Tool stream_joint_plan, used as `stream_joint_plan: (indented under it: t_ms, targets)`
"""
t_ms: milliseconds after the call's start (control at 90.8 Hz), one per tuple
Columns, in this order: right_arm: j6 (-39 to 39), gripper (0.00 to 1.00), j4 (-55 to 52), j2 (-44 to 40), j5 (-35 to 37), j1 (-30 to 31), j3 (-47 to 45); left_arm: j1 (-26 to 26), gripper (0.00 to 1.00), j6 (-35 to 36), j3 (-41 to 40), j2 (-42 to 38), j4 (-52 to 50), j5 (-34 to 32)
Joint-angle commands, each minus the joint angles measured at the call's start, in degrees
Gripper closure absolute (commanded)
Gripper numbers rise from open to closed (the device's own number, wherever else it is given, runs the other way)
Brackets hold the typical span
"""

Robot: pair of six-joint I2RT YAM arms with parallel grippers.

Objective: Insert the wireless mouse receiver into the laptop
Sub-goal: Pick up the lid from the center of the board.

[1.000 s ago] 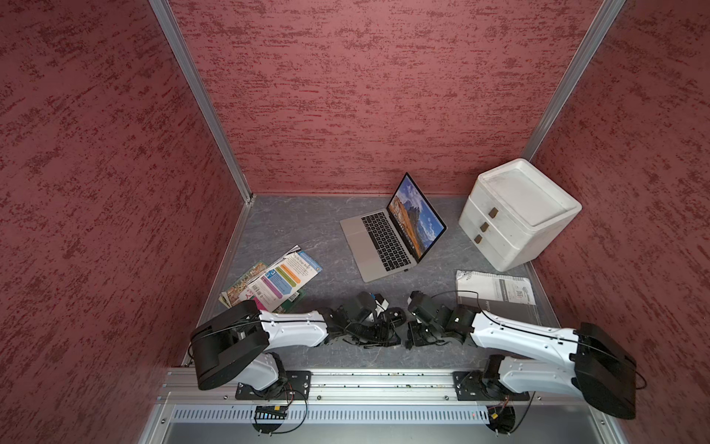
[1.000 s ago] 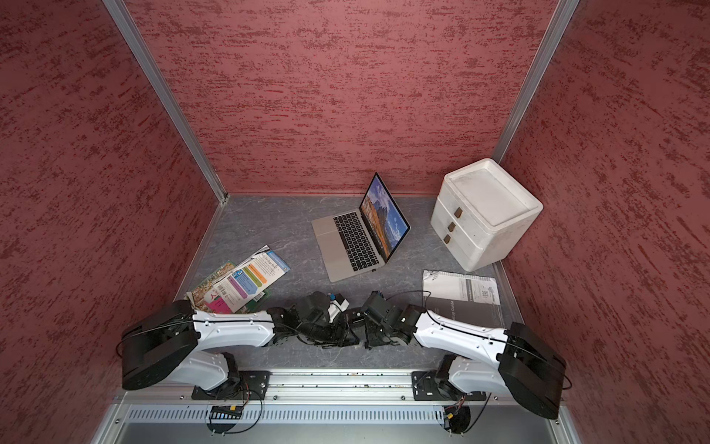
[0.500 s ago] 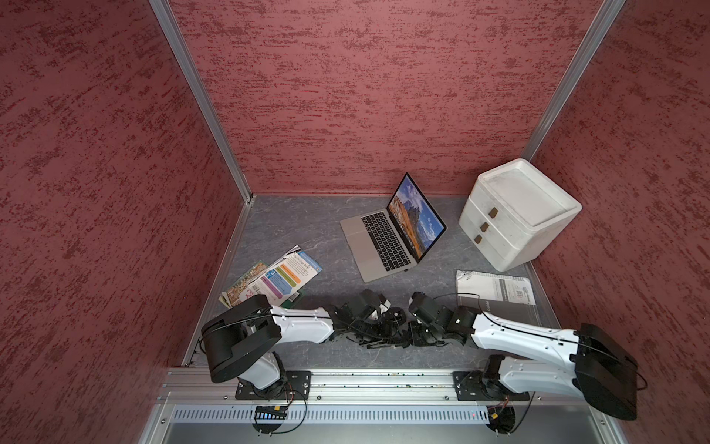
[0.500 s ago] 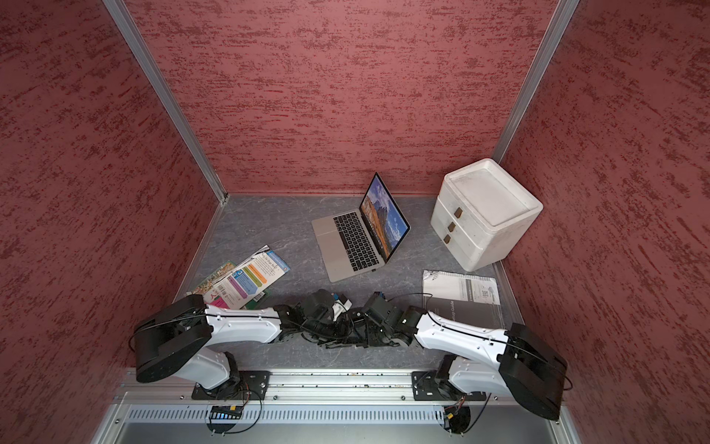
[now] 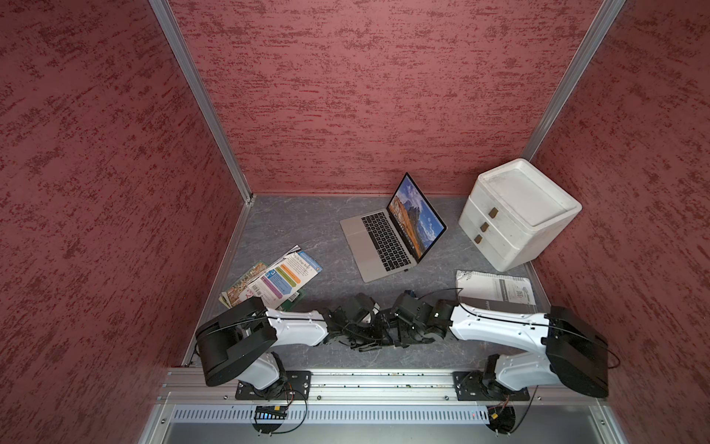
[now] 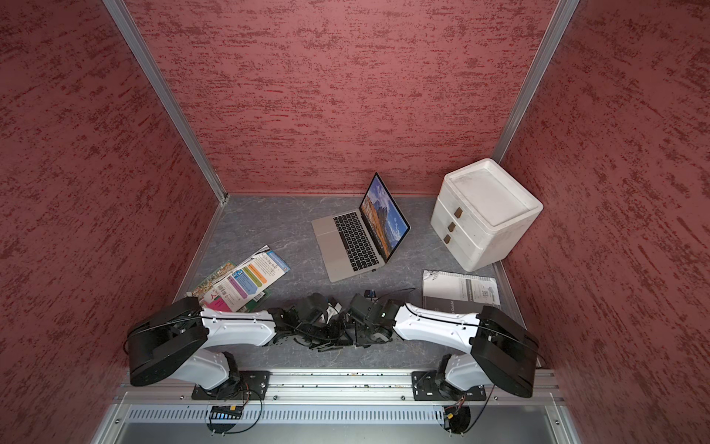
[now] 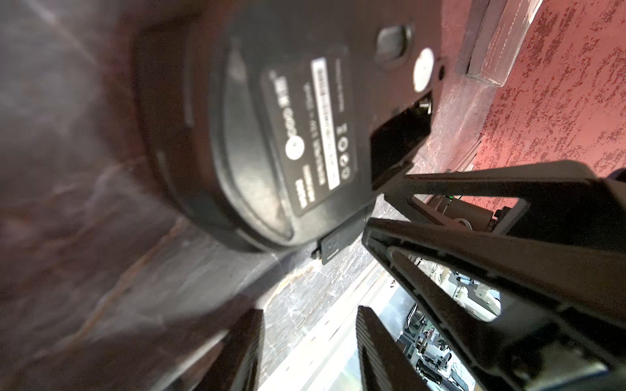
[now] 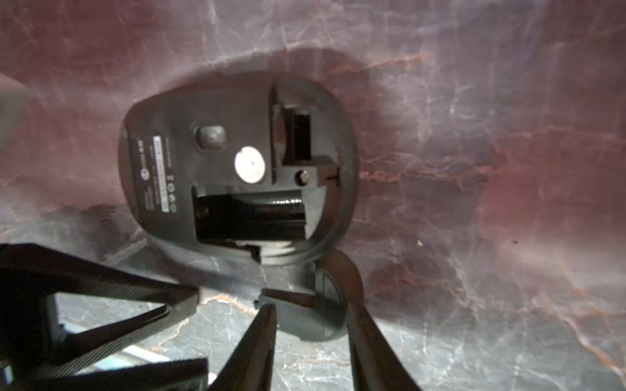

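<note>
1. The receiver [image 8: 299, 135] seems to be plugged into the laptop's side edge; its slot on the underside of the upturned mouse [image 8: 216, 169], beside the open battery bay, is empty; the laptop [image 5: 378, 246] stands well apart from the mouse at the back of the table [image 5: 292, 226]
2. The left gripper [image 7: 306, 315] is open and empty, near the mouse
3. The right gripper [image 8: 310, 306] has its jaws apart on either side of the cover [image 8: 315, 318]; whether they pinch it I cannot tell
4. The receiver is likely light, stiff and slick, easily flicked away; best pinched by its plastic end, leaving the plug free
</note>
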Motion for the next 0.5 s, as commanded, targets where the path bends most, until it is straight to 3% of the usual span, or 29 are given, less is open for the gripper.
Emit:
stream_joint_plan:
  t_ms: [0,198,397,485]
  targets:
    - [2.11,0.59,-5.68,3.54,6.13,1.36,3.48,0.30,0.53,0.01,-1.58,-1.15,-1.14,-1.95]
    - [3.25,0.62,-7.83,5.95,10.11,1.40,5.37,0.48,0.53,0.38,-1.84,-1.39,-0.66,-1.78]
    - [2.65,0.64,-5.28,8.50,8.38,1.39,4.85,0.48,0.53,0.53,-2.02,-0.44,0.99,-0.92]
    - [2.58,0.70,-4.47,9.26,7.21,1.35,4.27,0.41,0.51,0.54,-1.74,0.14,1.46,-0.40]
